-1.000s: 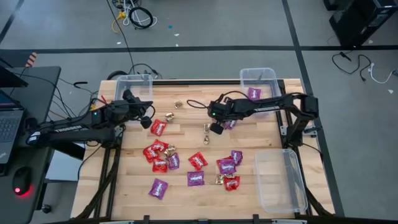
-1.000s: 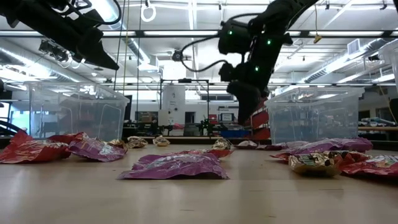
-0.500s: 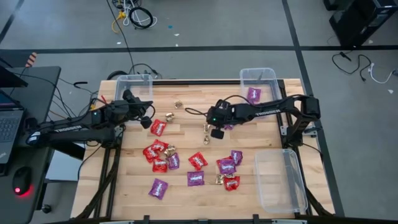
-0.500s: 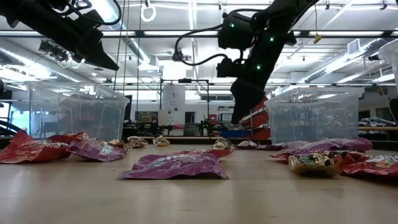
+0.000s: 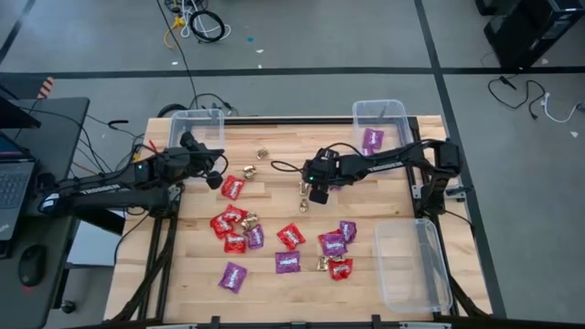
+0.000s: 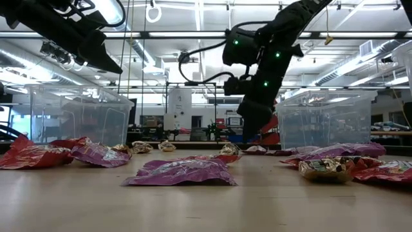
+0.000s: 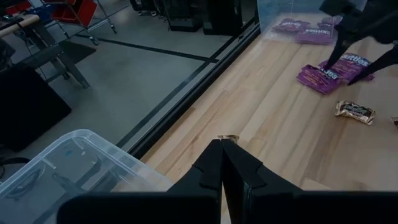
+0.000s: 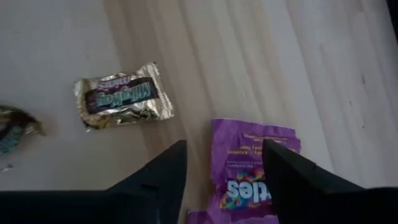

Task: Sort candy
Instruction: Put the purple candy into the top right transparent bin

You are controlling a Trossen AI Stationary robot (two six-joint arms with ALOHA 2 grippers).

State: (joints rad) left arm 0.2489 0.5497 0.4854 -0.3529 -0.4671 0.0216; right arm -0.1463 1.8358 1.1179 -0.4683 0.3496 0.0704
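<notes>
End effector [image 8: 224,167] straddles purple packet [image 8: 249,171].

Candy lies scattered flat on the bench. Red packets [image 5: 232,187] and purple packets [image 5: 288,262] cluster at centre and near side; one purple packet [image 8: 249,174] lies flat at centre right. Gold pieces [image 8: 122,95] lie singly, crinkled, toward the far side. More purple packets [image 5: 373,138] lie in the far-right bin.
</notes>
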